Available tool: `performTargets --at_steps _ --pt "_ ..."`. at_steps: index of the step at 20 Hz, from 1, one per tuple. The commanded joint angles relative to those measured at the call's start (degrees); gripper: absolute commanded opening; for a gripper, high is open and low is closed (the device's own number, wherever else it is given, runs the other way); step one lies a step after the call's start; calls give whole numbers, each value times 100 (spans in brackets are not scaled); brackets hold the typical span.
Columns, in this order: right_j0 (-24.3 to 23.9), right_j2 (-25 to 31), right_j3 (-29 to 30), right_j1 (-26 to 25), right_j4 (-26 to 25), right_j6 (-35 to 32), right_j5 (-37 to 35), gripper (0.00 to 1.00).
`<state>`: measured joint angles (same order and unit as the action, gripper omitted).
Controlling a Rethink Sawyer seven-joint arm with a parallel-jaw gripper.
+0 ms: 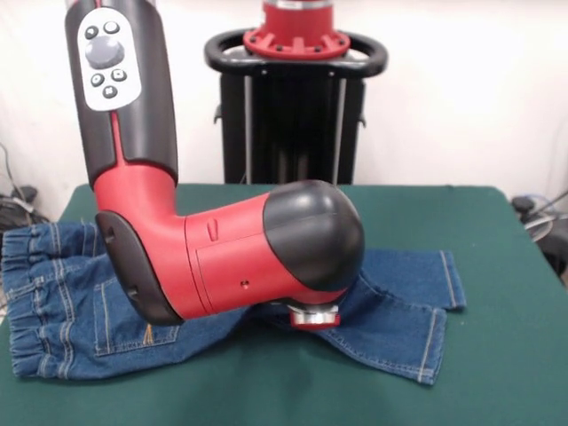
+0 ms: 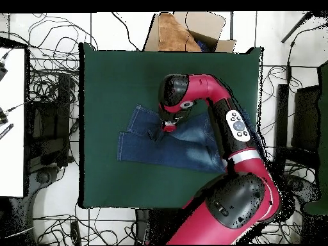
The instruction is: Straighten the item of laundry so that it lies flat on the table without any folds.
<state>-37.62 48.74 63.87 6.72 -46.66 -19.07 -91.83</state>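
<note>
From above, the jeans [image 2: 168,142] lie mid-tabletop [image 2: 109,83], legs pointing toward 9 o'clock, with the hand [image 2: 170,126] low over the crotch, its grip hidden so you cannot tell; press lightly and draw each leg outward to smooth it.

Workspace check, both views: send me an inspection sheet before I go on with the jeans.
Surface: green table, bare apart from the jeans.
Job's things: jeans spread out, waistband at one end, legs side by side, creases near the crotch.
Clutter: nothing seen on the table.
End effector: down over the middle of the jeans, mostly hidden by the arm; open or shut unclear.
Cables: many loose on the floor around the table.
Surroundings: cardboard box beyond one table edge.
</note>
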Motion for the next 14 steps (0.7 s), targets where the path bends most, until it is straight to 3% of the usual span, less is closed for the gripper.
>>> performTargets --at_steps 1,14 --pt "216 -357 -355 -34 369 347 -729 0" --pt "347 -348 -617 29 309 478 -985 0"
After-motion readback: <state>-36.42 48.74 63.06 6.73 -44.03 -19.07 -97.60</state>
